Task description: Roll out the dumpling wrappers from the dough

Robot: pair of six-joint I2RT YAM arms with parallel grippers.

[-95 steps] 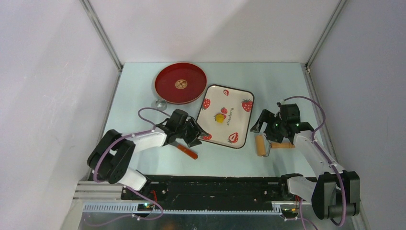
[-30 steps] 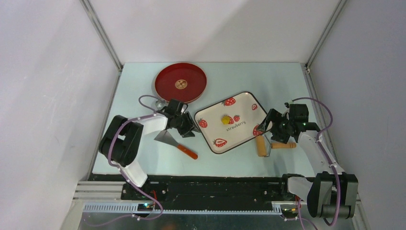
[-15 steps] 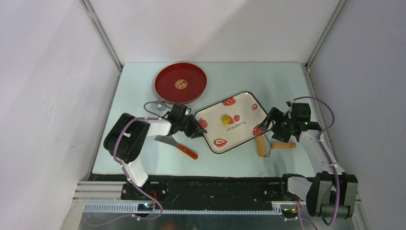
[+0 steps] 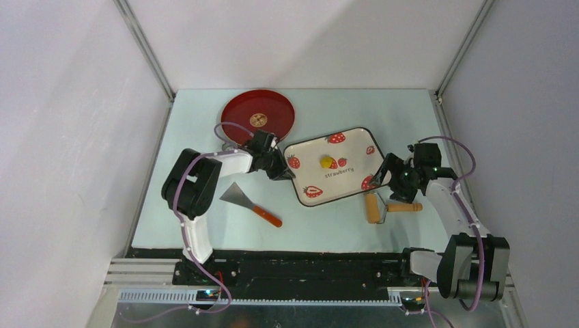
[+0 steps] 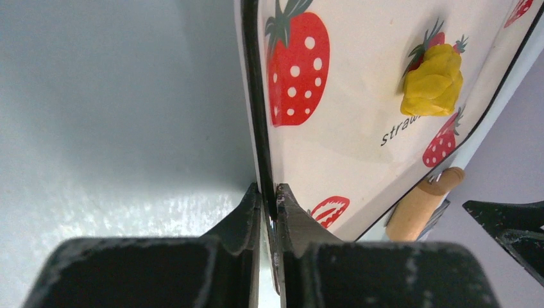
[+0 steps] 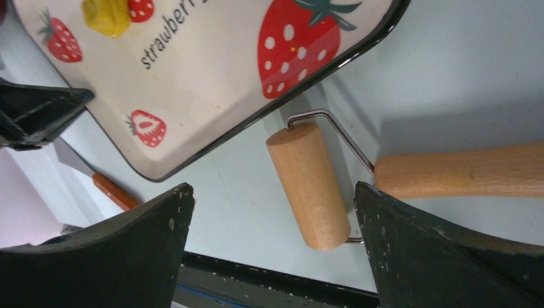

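Left wrist view showed the left jaws pinched together on the black rim of the strawberry-print tray (image 5: pixel 359 96). The yellow dough (image 5: pixel 433 80) sat as one lump on the tray's face (partly over a printed strawberry). The right jaws stood wide apart above the counter (image 6: pixel 462 77), gripping nothing. The wooden roller (image 6: pixel 308 186) lay on the counter below them, just beside the tray's edge.

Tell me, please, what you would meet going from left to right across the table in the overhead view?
From the left: metal scraper → dough on the strawberry tray → wooden roller. The red plate overlaps the scraper's span, so I leave it out.
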